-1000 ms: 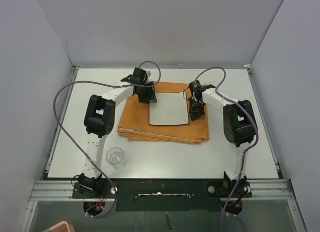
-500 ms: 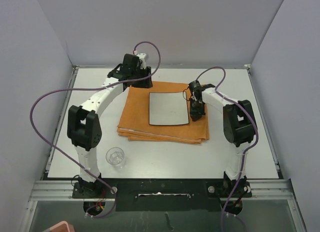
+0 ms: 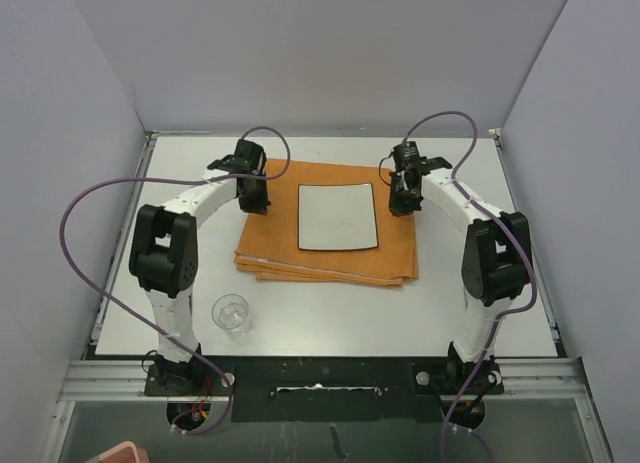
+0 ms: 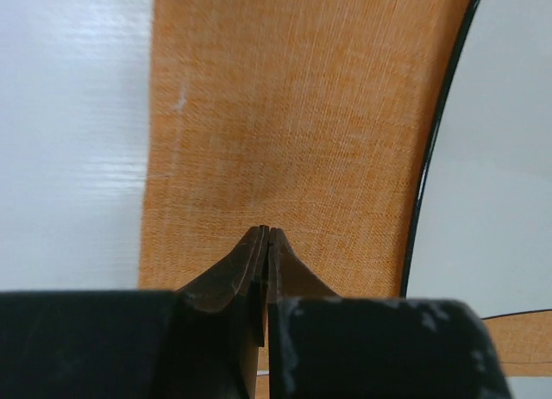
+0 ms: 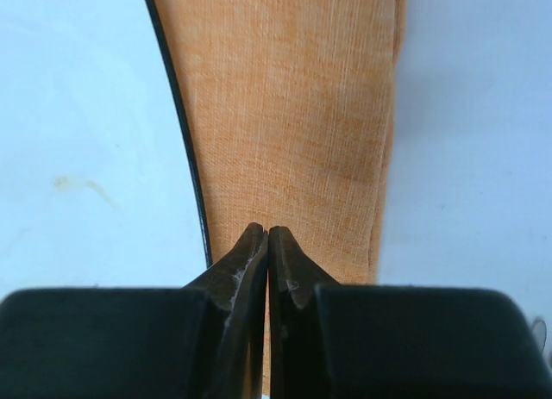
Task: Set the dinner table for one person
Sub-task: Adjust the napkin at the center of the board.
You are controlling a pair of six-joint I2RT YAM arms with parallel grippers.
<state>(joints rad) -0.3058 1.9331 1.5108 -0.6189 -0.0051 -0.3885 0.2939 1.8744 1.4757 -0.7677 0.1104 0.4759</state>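
Dinner table (image 3: 340, 318): under plate (image 3: 338, 216) and orange mat (image 3: 330, 263).
Left gripper (image 4: 266, 233): clenched, left of plate, over mat.
Right gripper (image 5: 268, 231): clenched, right of plate, over mat.

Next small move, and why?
Probably move the left gripper toward the clear glass tumbler: the square white plate already sits on the folded orange cloth mat, that gripper is shut on nothing, and the tumbler stands off the mat.
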